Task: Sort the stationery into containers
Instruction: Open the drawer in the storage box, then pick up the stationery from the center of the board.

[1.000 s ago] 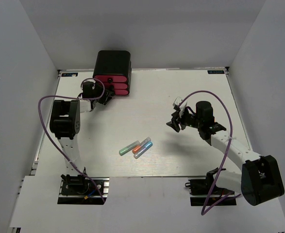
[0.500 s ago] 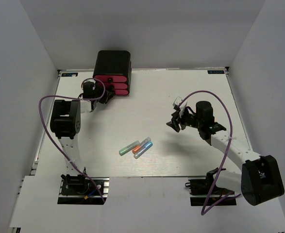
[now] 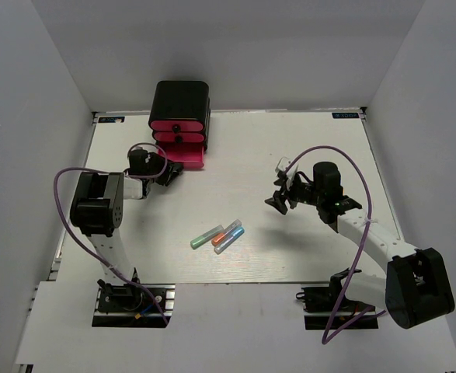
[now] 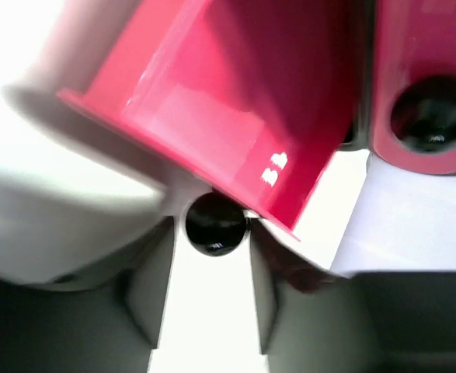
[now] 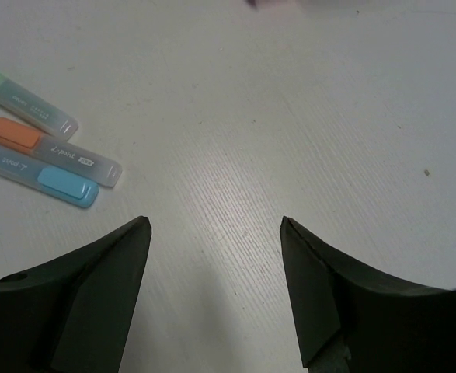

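Left pincer [image 3: 168, 172] opening around the black round knob [image 4: 216, 224] of the lowest pink-red plastic drawer [image 3: 187, 158], with the knob loose between both grey fingers [image 4: 148, 295] in the left wrist view. Just beyond the fingertips, that drawer jutting forward of the two upper pink-red drawers [image 3: 179, 124], both flush in the glossy black rounded box [image 3: 181, 101] behind. Off to the right of the fingers in the wrist view, another black knob on a neighbouring drawer front. Contents of the jutting drawer not visible. Well apart from this pincer, toward the near middle of the white tabletop [image 3: 290, 140], three small translucent capsule-shaped pieces lying side by side: green-ended capsule [image 3: 207, 235], orange-ended capsule [image 3: 226, 231], blue-ended capsule [image 3: 229, 241], the last two touching or nearly so. Right pincer [image 5: 214, 221] released, jaws spread wide over bare tabletop, nothing between them. Ahead of it and to its left in the right wrist view, the same three capsules, clear of both fingertips.
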You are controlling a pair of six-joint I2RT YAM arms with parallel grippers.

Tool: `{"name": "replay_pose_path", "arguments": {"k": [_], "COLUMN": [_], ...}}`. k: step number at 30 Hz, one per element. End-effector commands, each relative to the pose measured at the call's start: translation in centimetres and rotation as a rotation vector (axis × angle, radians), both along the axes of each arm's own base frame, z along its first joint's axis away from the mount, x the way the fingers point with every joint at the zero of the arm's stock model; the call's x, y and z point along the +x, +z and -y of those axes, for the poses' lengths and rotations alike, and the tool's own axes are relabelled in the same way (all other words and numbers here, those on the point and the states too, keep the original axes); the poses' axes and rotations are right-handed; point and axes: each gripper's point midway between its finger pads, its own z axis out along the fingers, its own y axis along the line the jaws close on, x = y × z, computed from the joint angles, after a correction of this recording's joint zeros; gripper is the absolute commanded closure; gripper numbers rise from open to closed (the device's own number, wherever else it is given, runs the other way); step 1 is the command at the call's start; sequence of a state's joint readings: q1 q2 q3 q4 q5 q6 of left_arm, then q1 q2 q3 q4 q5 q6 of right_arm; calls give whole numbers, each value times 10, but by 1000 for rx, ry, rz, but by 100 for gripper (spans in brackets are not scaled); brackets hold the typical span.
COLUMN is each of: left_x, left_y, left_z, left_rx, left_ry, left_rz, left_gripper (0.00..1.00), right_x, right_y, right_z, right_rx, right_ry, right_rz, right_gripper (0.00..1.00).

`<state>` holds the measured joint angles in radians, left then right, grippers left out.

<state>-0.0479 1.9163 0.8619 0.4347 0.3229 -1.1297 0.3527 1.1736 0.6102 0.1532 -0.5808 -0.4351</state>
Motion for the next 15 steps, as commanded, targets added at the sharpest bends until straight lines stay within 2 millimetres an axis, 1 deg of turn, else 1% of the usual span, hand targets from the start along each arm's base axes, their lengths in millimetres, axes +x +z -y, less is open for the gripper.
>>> {"name": "replay_pose_path", "arguments": {"k": [1, 2, 3, 4, 5, 6, 7, 8, 9, 10, 11, 12, 13, 14, 15], "left_x": [-13, -15, -15, -14, -15, -15, -18, -22, -29, -33, -38, -50, -57, -62, -73], "left_y": [2, 4, 8, 10, 14, 23, 24, 28, 27, 40, 45, 39, 42, 44, 51], "left_z": [-1, 0, 2, 2, 0, 1, 1, 4, -1, -1, 0, -1, -1, -2, -2], "left_rx": [30, 37, 30, 42, 41, 44, 44, 42, 50, 57, 63, 83, 83, 91, 99], "left_ry": [-16, -31, -40, -48, -56, -73, -73, -97, -94, -98, -112, -128, -128, -134, -138], "left_rz": [-16, -14, -4, 1, 6, 32, 27, 39, 31, 59, 69, 36, 31, 36, 50], "left_gripper": [44, 39, 32, 31, 30, 28, 28, 28, 28, 27, 27, 27, 27, 27, 27], "right_x": [-5, -13, -16, -20, -29, -36, -37, -46, -47, -48, -54, -58, -59, -64, -70], "right_y": [8, 10, 11, 11, 11, 8, 7, 6, 11, 5, 0, 3, -3, -13, -17], "right_z": [-6, -12, -14, -15, -20, -21, -24, -26, -30, -33, -31, -38, -40, -39, -44], "right_rx": [-15, -24, -28, -33, -23, -42, -44, -46, -47, -57, -67, -74, -94, -108, -120], "right_ry": [105, 199, 229, 262, 318, 392, 426, 483, 535, 577, 597, 647, 683, 703, 745], "right_rz": [56, 112, 127, 131, 123, 168, 166, 155, 206, 217, 177, 216, 241, 205, 186], "right_gripper": [26, 24, 22, 20, 20, 20, 22, 23, 26, 28, 30, 34, 34, 34, 34]}}
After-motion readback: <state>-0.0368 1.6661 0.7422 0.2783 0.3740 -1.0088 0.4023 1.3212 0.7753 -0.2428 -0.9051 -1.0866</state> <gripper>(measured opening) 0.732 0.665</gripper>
